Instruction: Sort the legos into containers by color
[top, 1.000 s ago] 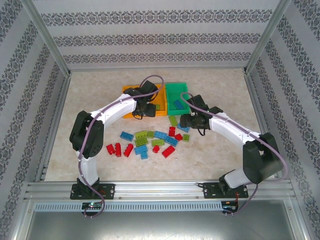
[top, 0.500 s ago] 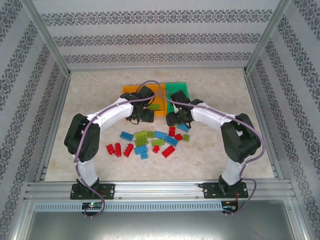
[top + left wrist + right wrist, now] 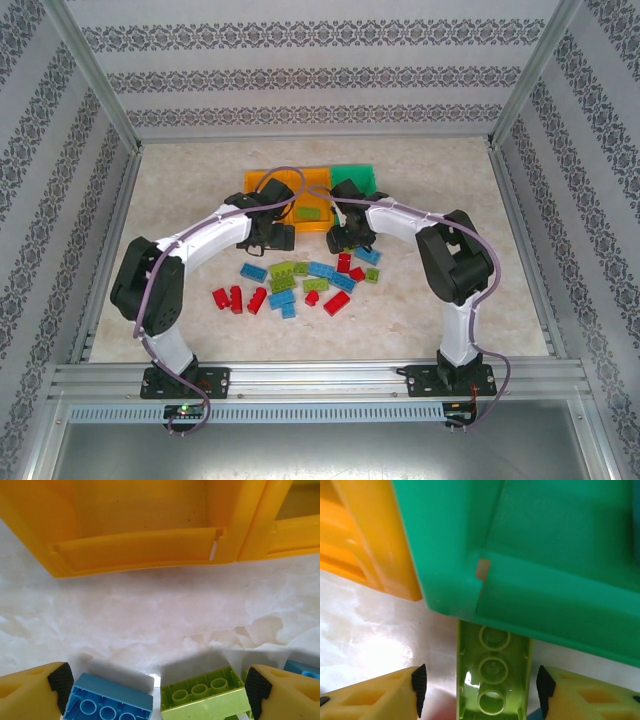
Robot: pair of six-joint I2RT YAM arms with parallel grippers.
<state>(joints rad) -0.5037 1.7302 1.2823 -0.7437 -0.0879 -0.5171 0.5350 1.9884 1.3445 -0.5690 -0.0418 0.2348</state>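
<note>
Where the right pincer (image 3: pixel 482 686) gapes, a lime lego (image 3: pixel 493 667) lies.

Red, lime, blue legos (image 3: pixel 283 269); orange and green bins (image 3: pixel 258 180).

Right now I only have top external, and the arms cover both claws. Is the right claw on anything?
Observer: Right claw is open, straddling a lime green brick, not clamped.
Operator: Where is that brick relative to the bins?
Observer: Its far end meets the green bin at the near wall.
Operator: And the other arm?
Observer: Left claw is open too, above a light blue brick and a second lime brick lying side by side, short of an orange bin.
</note>
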